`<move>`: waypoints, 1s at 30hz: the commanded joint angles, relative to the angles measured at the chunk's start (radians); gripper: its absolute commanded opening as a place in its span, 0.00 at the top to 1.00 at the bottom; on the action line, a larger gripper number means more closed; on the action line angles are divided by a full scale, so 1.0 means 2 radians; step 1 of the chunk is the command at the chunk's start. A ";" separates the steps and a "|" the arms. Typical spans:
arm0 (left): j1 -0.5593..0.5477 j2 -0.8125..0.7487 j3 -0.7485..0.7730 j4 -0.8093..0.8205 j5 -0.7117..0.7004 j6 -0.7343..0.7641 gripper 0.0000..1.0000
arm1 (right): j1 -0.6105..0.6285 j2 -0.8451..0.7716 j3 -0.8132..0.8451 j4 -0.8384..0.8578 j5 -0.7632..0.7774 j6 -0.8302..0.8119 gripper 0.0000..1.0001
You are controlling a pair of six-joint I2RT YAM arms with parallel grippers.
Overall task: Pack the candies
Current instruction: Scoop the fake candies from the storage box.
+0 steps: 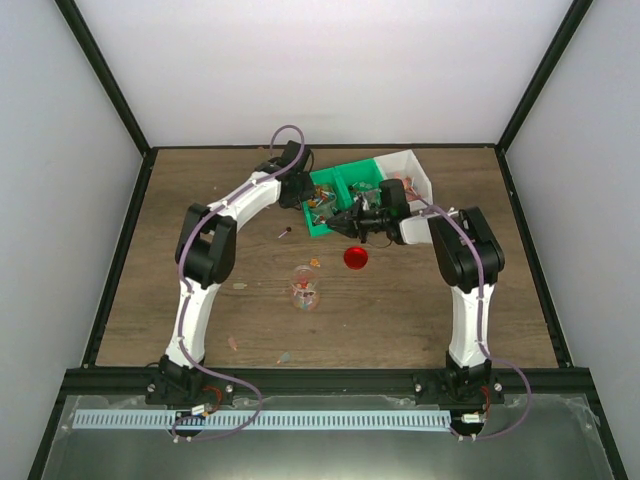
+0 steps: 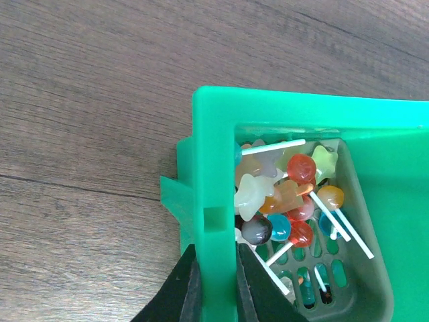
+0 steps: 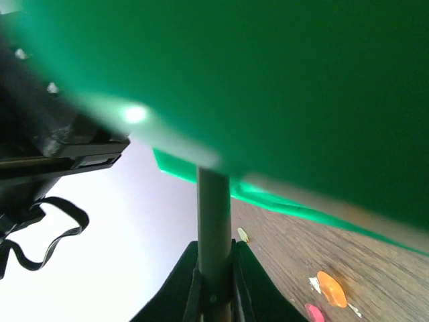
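Candies (image 2: 281, 194) lie in a heap in one corner of a green box (image 2: 214, 134). They sit in a grey scoop (image 2: 358, 255) with slots in its floor. Many of them are round sweets on thin white sticks, and some are star shaped. The sticks do not all point the same way. One stick at the top of the heap lies almost flat, from side to side. Several others slant down and to the right in the left wrist view. One short stick slants the other way.

The green box is at the far side of the table (image 1: 500, 300), touching a white box (image 1: 415, 172). A few loose sweets lie here and there on the wood. A jar (image 1: 305, 288) stands nearer the arms with some colour at its bottom. A red lid (image 1: 355, 258) lies just beside it.

The left gripper (image 2: 214, 298) is pinched tight on the wall of the green box, one finger inside and one outside. The right gripper (image 3: 214, 258) is squeezed shut on a thin grey rod (image 3: 213, 201). The rod stands straight up toward a big blurry green shape.
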 commanded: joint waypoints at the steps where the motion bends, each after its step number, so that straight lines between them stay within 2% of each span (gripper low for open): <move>1: -0.002 0.011 -0.021 -0.065 0.050 0.002 0.96 | -0.003 -0.014 0.014 0.021 -0.025 -0.043 0.99; 11: 0.008 0.006 -0.023 -0.057 0.053 -0.008 0.95 | -0.004 -0.060 -0.060 0.051 -0.045 -0.082 0.99; 14: 0.009 -0.001 -0.022 -0.059 0.053 -0.009 0.86 | -0.004 -0.061 -0.073 0.058 -0.050 -0.094 0.99; 16: 0.011 -0.005 -0.018 -0.064 0.055 -0.009 0.76 | -0.004 -0.062 -0.079 0.063 -0.051 -0.097 0.99; 19: 0.015 -0.014 -0.014 -0.071 0.056 -0.009 0.69 | -0.006 -0.064 -0.084 0.067 -0.050 -0.096 0.99; 30: 0.024 -0.049 0.011 -0.073 0.068 -0.004 0.62 | -0.031 -0.081 -0.084 0.073 -0.061 -0.088 0.99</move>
